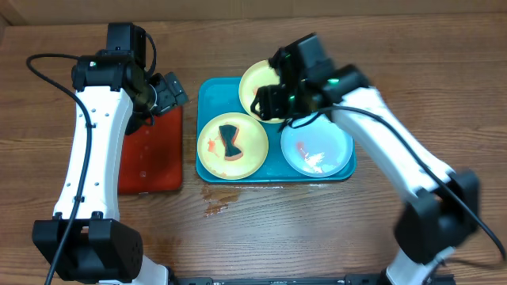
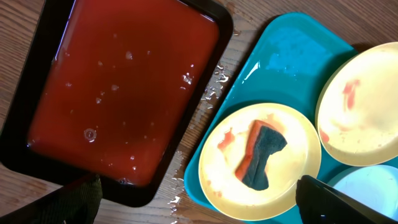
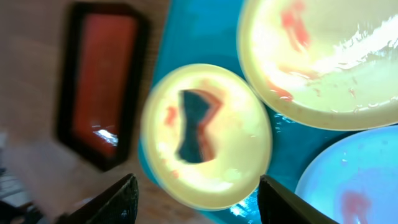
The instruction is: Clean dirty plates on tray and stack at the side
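The teal tray (image 1: 212, 89) holds three plates. A yellow-green plate (image 1: 249, 150) at front left carries a dark sponge with an orange side (image 1: 230, 142); it also shows in the left wrist view (image 2: 292, 174) and the right wrist view (image 3: 236, 155). A second yellow-green plate (image 1: 255, 81) with red smears sits at the back. A pale mint plate (image 1: 317, 150) with red smears sits at front right. My left gripper (image 1: 168, 93) is open and empty above the red tray's far end. My right gripper (image 1: 265, 101) is open and empty above the back plate.
A red tray with a black rim (image 1: 150, 150) lies left of the teal tray, wet inside (image 2: 112, 87). Water drops and a stain (image 1: 215, 207) mark the wooden table in front of the teal tray.
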